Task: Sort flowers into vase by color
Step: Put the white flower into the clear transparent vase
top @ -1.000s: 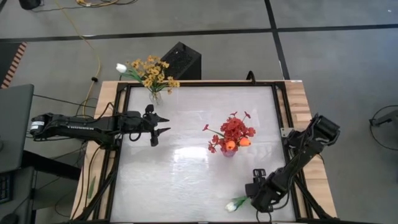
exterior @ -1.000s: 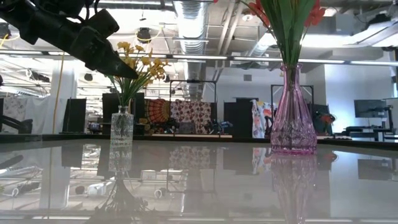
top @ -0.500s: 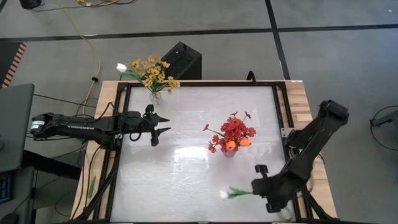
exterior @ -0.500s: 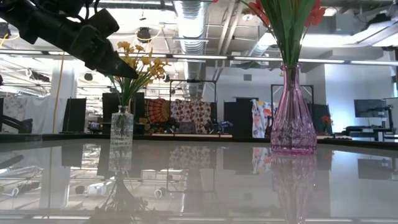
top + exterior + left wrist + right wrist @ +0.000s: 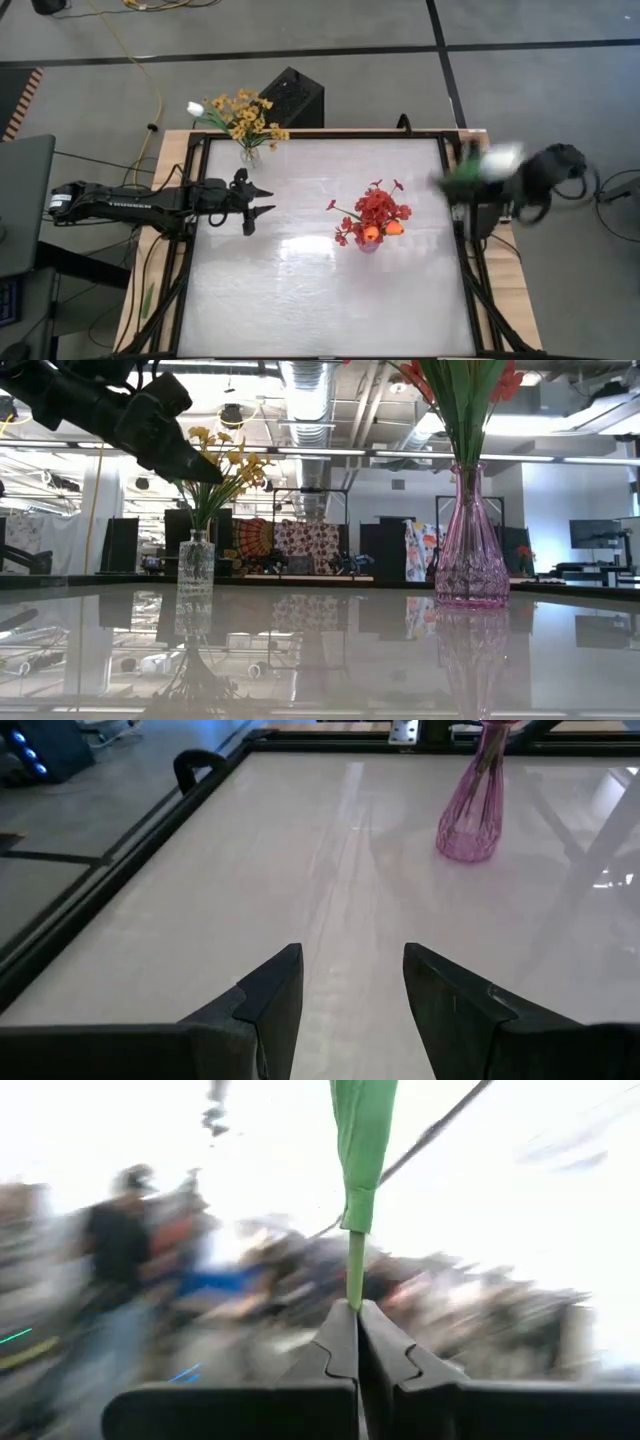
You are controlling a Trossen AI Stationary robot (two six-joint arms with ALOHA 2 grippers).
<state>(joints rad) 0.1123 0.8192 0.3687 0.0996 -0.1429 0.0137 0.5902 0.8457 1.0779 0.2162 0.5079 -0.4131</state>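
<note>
High view: right gripper (image 5: 470,180) blurred at right table edge, up off the surface, clamped on a white tulip (image 5: 500,157); bloom and green leaf smear beside it. Pink vase (image 5: 368,241) mid-table holds red sprays (image 5: 375,210) and orange tulips (image 5: 381,231). Clear vase (image 5: 249,153) at far left holds yellow sprays (image 5: 245,115) plus another white bloom (image 5: 195,108). Left gripper (image 5: 255,203) parked left of centre, fingers apart, empty.

Low view: both vases upright, well apart; left arm overhead.

Left wrist view: fingers spread over bare table (image 5: 330,920).

Right wrist view: fingers pinched on thin green stalk (image 5: 355,1270). Stem looks light, floppy, likely slippery; pinching low on the stalk suits it, bloom will swing.
</note>
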